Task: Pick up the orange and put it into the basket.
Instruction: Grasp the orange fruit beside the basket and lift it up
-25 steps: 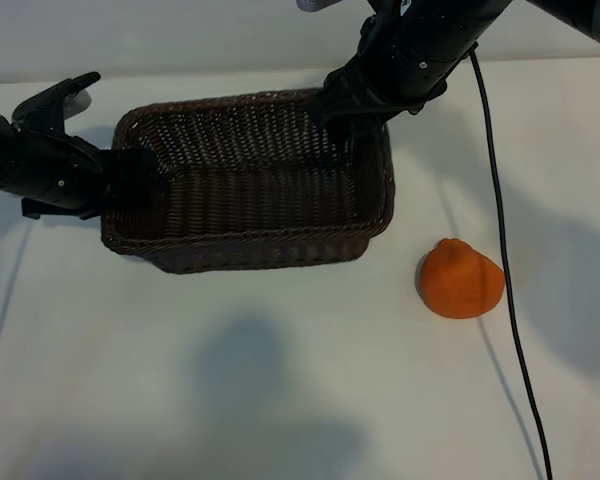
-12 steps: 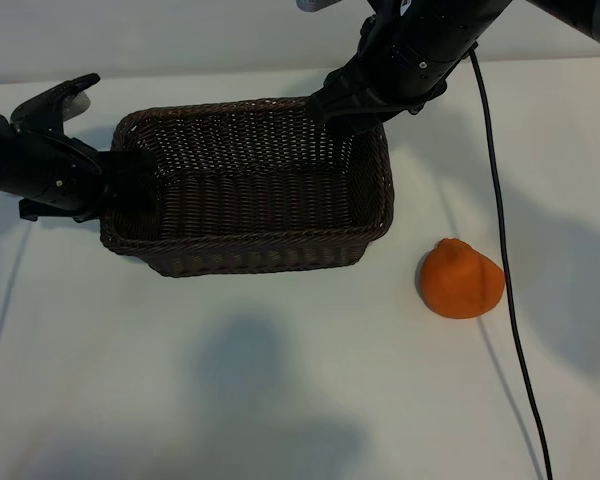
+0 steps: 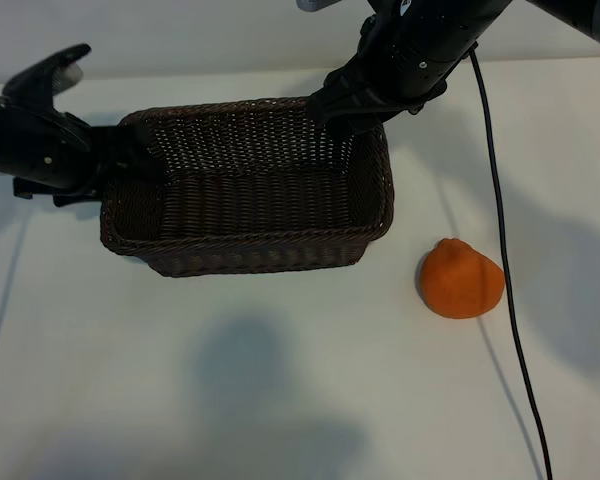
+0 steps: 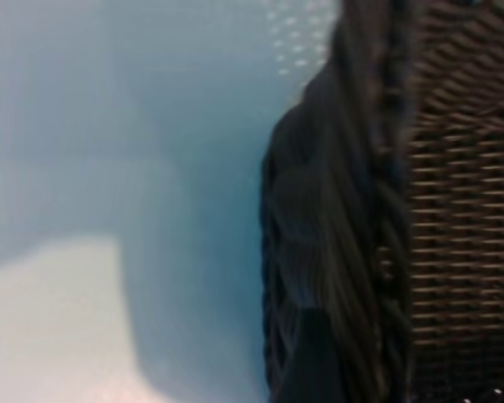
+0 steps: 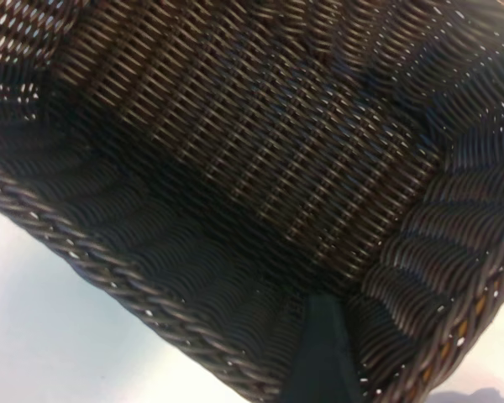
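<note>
The exterior view shows the left gripper (image 3: 130, 160) at the basket's (image 3: 245, 262) left end and the right gripper (image 3: 345, 110) over its far right rim, neither's jaw state discernible, so the right arm should reach the orange (image 3: 462, 280) on the bench (image 3: 280, 400) beside the basket's right end.

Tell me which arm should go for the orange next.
Right, likely. The orange lies on the table right of the basket, on the right arm's side. The right gripper sits at the basket's far right corner; the left gripper is at its left end, with the basket between it and the fruit.
</note>
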`<move>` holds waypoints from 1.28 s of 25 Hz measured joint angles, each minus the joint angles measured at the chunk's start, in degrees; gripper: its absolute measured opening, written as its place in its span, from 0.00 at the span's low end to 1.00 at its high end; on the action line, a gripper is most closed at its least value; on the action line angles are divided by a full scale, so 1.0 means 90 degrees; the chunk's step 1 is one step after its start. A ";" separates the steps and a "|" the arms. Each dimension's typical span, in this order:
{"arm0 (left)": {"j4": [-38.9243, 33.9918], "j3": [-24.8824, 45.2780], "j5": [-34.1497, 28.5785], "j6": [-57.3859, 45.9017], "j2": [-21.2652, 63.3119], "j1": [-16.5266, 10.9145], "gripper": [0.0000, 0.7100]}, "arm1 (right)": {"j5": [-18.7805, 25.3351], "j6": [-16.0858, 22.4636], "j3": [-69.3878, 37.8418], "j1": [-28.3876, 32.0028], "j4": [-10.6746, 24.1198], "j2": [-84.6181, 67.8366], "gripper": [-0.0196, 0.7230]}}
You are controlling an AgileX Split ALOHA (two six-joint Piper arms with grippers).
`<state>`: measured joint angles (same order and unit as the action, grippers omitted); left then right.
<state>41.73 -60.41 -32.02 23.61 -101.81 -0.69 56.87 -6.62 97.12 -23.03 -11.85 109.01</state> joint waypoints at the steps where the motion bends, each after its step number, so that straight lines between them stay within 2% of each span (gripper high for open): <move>1: -0.0019 0.0000 -0.0070 -0.0005 0.0105 -0.0017 0.86 | 0.0000 0.0000 0.0000 0.0000 0.0000 0.0000 0.75; 12: -0.0292 0.0000 -0.0468 -0.0029 0.1248 -0.0066 0.84 | -0.0019 0.0000 0.0000 0.0000 0.0012 0.0000 0.75; 17: -0.0304 0.0000 -0.0468 -0.0029 0.1416 -0.0066 0.84 | -0.0184 0.0000 0.0007 0.0000 0.0012 0.0000 0.75; 21: -0.0331 -0.0059 -0.0521 -0.0029 0.1416 -0.0066 0.84 | -0.0099 0.0000 0.0189 0.0000 0.0082 0.0000 0.75; 27: -0.0762 -0.0626 -0.0762 -0.0413 0.1416 -0.0066 0.84 | 0.0384 0.0136 0.0652 0.0000 0.0500 0.0000 0.75; 32: -0.1457 -0.1103 -0.1019 -0.1009 0.1416 -0.0066 0.84 | 0.0933 0.0261 0.0706 0.0000 0.1155 0.0000 0.80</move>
<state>28.61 -70.33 -41.19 14.53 -89.06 -1.28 65.26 -4.28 103.47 -23.03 -1.46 109.01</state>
